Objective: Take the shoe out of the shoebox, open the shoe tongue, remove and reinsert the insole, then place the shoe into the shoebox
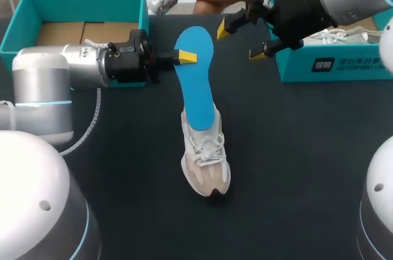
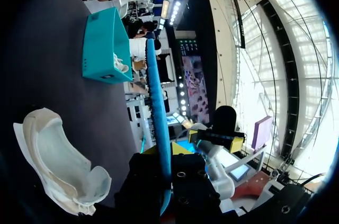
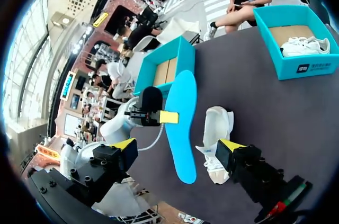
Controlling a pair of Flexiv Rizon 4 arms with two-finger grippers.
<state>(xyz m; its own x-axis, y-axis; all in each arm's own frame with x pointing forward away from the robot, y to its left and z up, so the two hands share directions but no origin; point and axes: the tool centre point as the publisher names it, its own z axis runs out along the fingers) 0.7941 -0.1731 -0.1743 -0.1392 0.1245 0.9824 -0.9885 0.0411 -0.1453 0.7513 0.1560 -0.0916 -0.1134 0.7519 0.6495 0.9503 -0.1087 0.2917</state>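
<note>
A long blue insole [image 1: 198, 82] hangs slanted above the dark table, its lower end hanging free, clear of the beige-and-white shoe [image 1: 206, 163]. My left gripper [image 1: 184, 58] is shut on the insole's edge near its upper end. In the left wrist view the insole [image 2: 157, 102] runs edge-on out of my left gripper [image 2: 165, 167], with the shoe [image 2: 53, 160] lying beside it. My right gripper [image 1: 241, 42] hovers open just right of the insole's top and touches nothing. In the right wrist view the insole [image 3: 180, 123] and the shoe [image 3: 217, 139] lie ahead of my right gripper [image 3: 177, 147].
A teal shoebox [image 1: 37, 3] with a cardboard floor stands at the back left, behind my left arm. A second teal box [image 1: 331, 66] at the back right holds a white shoe [image 1: 334, 35].
</note>
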